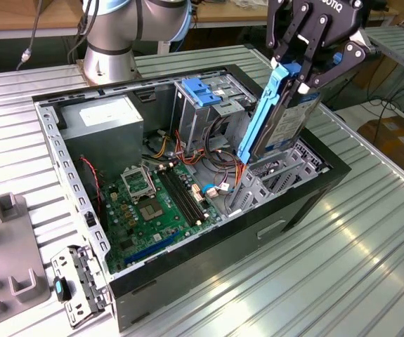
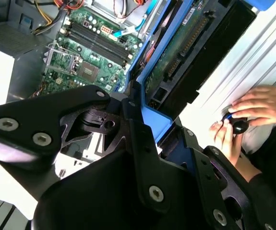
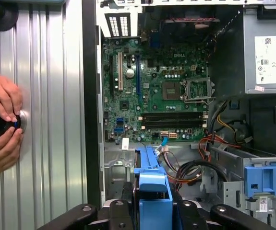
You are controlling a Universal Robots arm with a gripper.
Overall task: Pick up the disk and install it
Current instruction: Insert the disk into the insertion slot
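Note:
The disk (image 1: pixel 288 118) is a dark flat drive with blue side rails. It hangs steeply tilted over the open computer case (image 1: pixel 258 232), at the exterior view's right. My gripper (image 1: pixel 304 76) is shut on its upper end, black fingers clamping the blue rail. The disk's lower end is down by the metal drive bay (image 1: pixel 275 179); I cannot tell whether they touch. In the second wrist view the disk's (image 2: pixel 186 43) green circuit-board side shows beyond my gripper (image 2: pixel 145 127). The blue rail (image 3: pixel 152 184) rises from my gripper (image 3: pixel 152 213) in the first wrist view.
Inside the case lie the motherboard (image 1: pixel 152 203), a grey power-supply box (image 1: pixel 110 126) and a metal cage with a blue top (image 1: pixel 205 91). A person's hands (image 3: pixel 1 122) hold a black knob on the ribbed table beside the case. A loose bracket (image 1: pixel 75 284) lies near the case's corner.

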